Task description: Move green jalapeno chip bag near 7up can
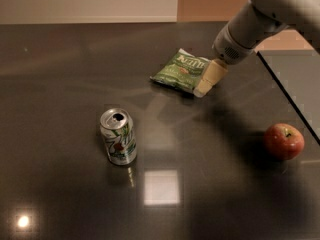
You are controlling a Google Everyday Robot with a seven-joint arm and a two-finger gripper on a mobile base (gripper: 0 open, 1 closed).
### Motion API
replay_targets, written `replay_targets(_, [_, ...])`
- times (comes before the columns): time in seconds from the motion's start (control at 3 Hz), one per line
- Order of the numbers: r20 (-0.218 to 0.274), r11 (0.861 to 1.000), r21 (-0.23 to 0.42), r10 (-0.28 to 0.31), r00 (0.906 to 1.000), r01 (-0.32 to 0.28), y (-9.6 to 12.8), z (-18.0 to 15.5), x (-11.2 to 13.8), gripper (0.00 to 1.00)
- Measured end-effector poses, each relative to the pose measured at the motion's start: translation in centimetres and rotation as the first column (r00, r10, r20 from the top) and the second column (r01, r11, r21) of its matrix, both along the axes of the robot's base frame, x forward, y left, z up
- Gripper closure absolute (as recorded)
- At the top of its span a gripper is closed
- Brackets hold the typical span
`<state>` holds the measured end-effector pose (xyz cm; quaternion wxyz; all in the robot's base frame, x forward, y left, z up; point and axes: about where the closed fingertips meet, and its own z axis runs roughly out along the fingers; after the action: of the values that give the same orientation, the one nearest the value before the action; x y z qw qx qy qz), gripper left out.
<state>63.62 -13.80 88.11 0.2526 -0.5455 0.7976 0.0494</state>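
Observation:
The green jalapeno chip bag (179, 70) lies flat on the dark table top, back of centre, with its white lettering facing up. The 7up can (118, 137) stands upright to the front left of the bag, well apart from it, its opened silver top showing. My gripper (203, 88) comes down from the upper right on a grey arm. Its cream tip is at the bag's right edge, low over the table. I cannot tell whether it touches the bag.
A red apple (284, 140) sits on the table at the right. A thin seam (287, 99) runs diagonally across the table's right part. The table's far edge (100, 23) meets a pale wall.

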Motion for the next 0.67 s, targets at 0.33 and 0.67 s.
replay_targets(0.33, [0.001, 1.0, 0.006, 0.018, 0.9998, -0.018, 1.5, -1.3, 0.7, 0.0])
replay_targets(0.67, [-0.003, 0.999, -0.006, 0.04, 0.9992, -0.04, 3.6, -3.5, 1.7, 0.0])
